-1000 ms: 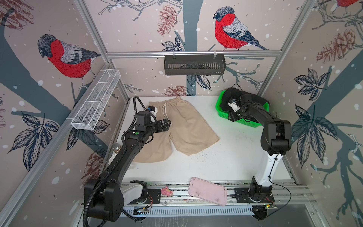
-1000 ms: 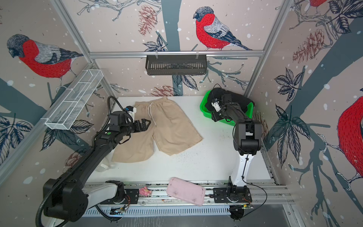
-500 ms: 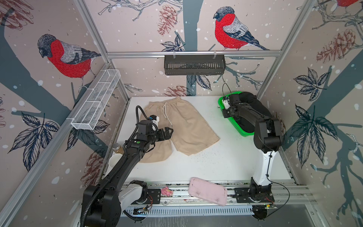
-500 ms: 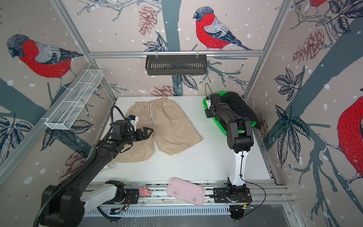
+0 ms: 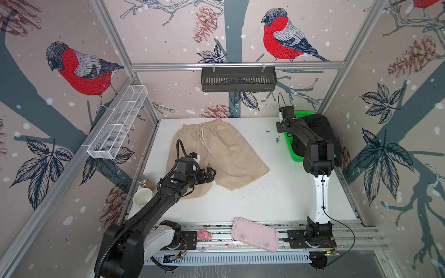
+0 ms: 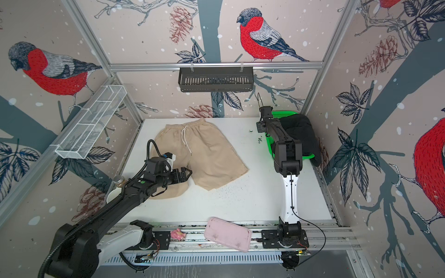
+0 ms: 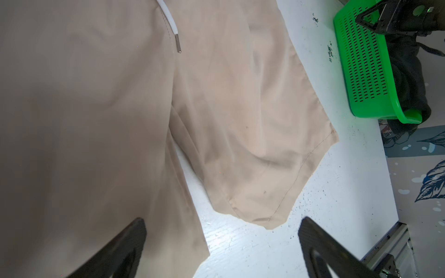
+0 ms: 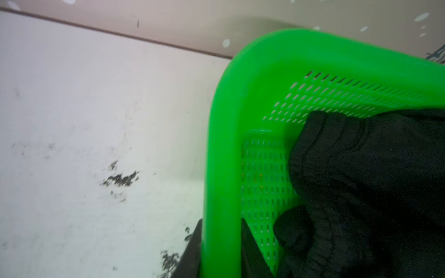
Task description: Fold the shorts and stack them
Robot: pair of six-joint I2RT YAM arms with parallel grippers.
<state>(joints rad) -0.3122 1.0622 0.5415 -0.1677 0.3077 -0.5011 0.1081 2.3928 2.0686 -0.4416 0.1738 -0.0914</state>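
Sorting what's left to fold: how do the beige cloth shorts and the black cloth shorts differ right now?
The beige cloth shorts lie spread flat on the white table; the black cloth shorts sit bunched in the green plastic mesh basket. The beige pair shows a white drawstring; none shows on the black pair. Both have gathered elastic waists; neither is folded.

Black shorts (image 5: 322,125) partly hidden behind right arm (image 5: 301,133).
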